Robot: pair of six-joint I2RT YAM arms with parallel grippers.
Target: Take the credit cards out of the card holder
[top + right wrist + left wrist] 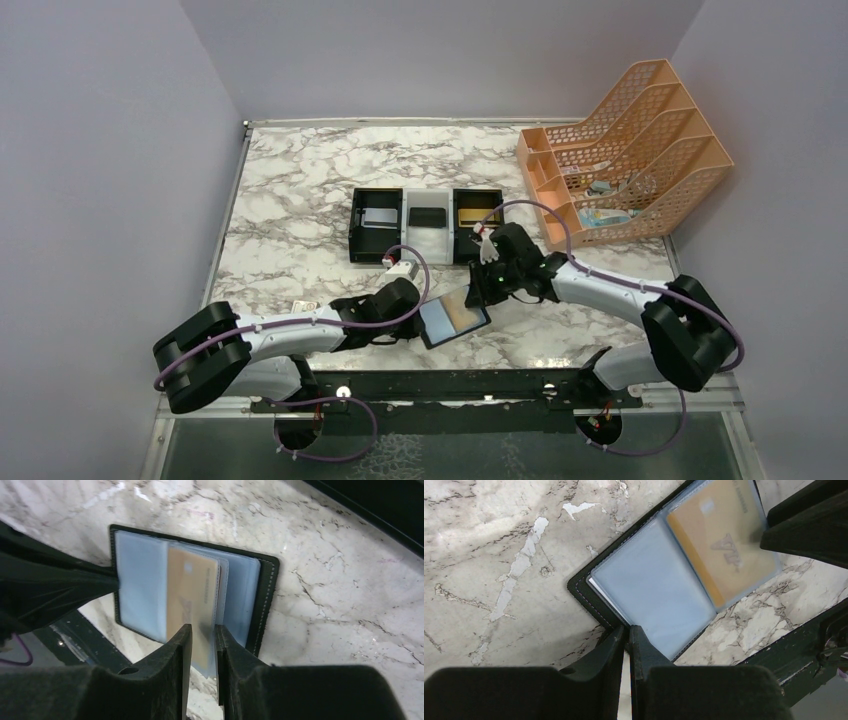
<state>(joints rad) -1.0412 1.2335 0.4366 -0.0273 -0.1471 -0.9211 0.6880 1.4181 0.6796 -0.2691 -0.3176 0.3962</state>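
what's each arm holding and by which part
Left fingers pinch the card holder by its outer edge. Right fingers straddle the gold card at its end; grip cannot be told.

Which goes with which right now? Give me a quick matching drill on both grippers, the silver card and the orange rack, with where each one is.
Things:
1. left gripper
2. right gripper
3. silver card
4. orange rack

Places:
A. far right corner of the table
B. left compartment of the tray
C. pinching the card holder at its edge
D. fingers either side of the gold card in the holder

Pairs: 1-C, 2-D, 3-B, 4-A
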